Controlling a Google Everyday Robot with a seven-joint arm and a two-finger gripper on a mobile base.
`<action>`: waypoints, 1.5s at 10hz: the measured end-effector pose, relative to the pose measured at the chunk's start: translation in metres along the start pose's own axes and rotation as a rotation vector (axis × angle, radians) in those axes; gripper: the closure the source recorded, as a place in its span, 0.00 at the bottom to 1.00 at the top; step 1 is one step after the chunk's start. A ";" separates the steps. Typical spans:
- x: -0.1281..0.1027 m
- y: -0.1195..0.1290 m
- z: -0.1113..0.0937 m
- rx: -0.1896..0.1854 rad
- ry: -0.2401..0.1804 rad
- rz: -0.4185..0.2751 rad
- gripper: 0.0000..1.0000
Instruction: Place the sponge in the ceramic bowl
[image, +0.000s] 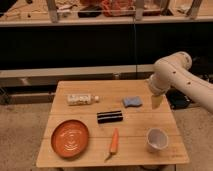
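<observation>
at the hand (156, 101): pointed down off the end of the pale arm (172, 75), over the right side of the wooden surface (140, 152). cannot tell how far open; nothing visibly in its hold. just to the left of it, near but apart, the sponge (132, 101), lying flat on the surface and so not in the ceramic bowl (70, 137). probably held there, nose down, for a drop onto the sponge from above, as befits a soft flat pad.

further out, towards the middle, a black bar (110, 116) lying crosswise, roughly on the straight line from sponge to bowl; hence, by judgement, a carry high enough to pass over it. at the back left, a small bottle (80, 99) on its side. at the front, a carrot (114, 142) just right of the bowl, and a white cup (156, 139) upright at the front right, well apart from the bowl.

at the front left, the bowl itself: orange, round, shallow, open side up, nothing seen inside. wide mouth, so little need for exact aim; low wall, so a low release judged safer against a bounce out.
</observation>
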 end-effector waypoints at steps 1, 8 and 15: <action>-0.003 -0.001 0.005 0.002 -0.004 -0.024 0.20; -0.006 -0.007 0.029 0.009 -0.029 -0.142 0.20; -0.011 -0.011 0.056 0.014 -0.058 -0.240 0.20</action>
